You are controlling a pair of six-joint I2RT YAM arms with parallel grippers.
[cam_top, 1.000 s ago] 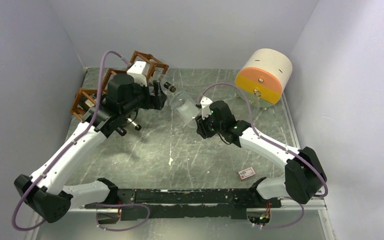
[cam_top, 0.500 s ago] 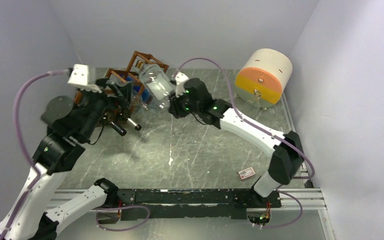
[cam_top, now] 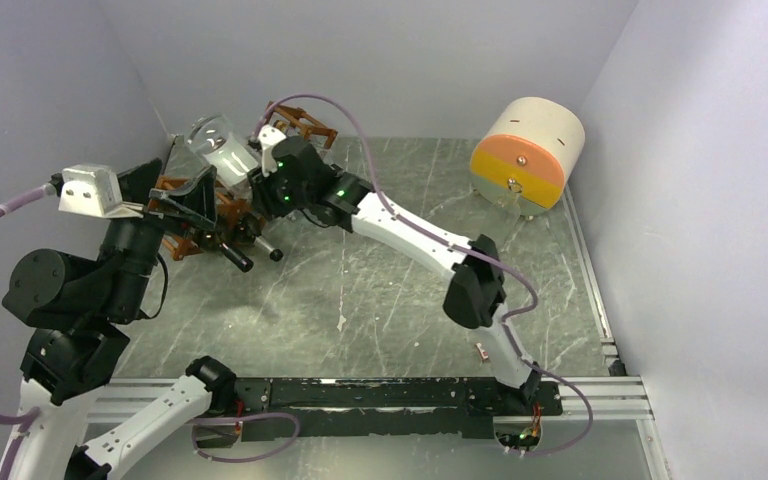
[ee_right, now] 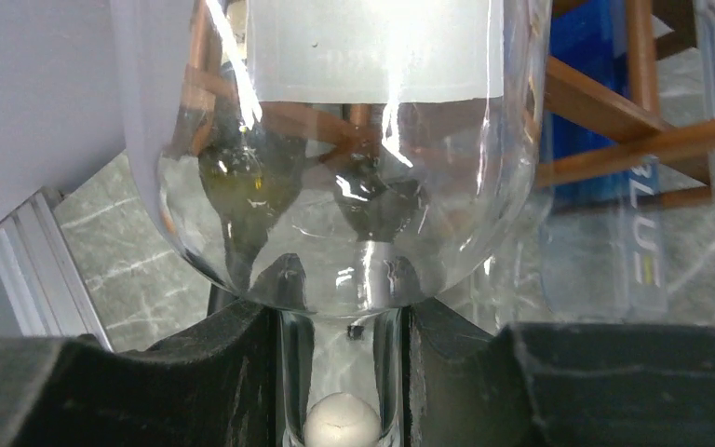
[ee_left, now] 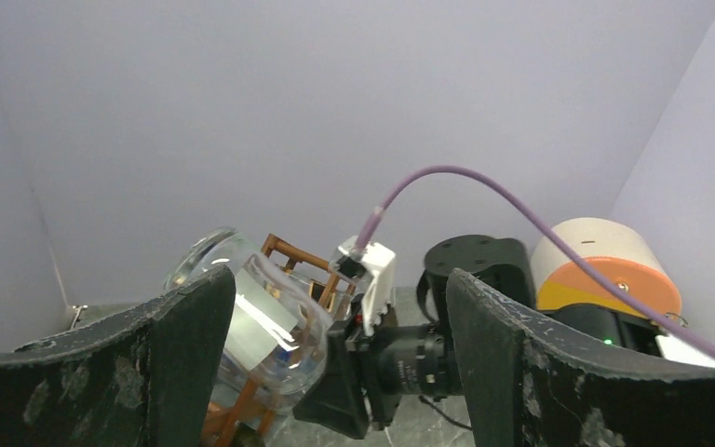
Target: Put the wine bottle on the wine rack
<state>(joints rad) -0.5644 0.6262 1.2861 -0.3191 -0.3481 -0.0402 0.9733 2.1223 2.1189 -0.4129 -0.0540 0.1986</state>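
Because the right gripper (ee_right: 340, 358) is clenched on the neck of the bottle (cam_top: 212, 140), that arm alone carries it. The bottle hangs in the air at the far-left corner of the table (cam_top: 410, 280), over the rack (cam_top: 305, 125). Its long axis runs from the neck in the jaws away and upward to the base, which points into that corner, so the body lies ahead of the jaws and looks tilted rather than level with the rack's bars. As I judge it, the coming move turns on bringing that axis down into line with a cell. The left gripper (ee_left: 335, 298) is released, its fingers wide with nothing between them. It is raised on the near side of the rack and faces the bottle, close by but holding nothing. Whether the glass touches any bar I cannot tell, since the right arm covers much of the rack from above and the bars look warped through the glass. A blue thing (ee_right: 605, 102) sits within the rack, and a clear lettered shape (ee_right: 638, 256) beside it is too blurred to name.
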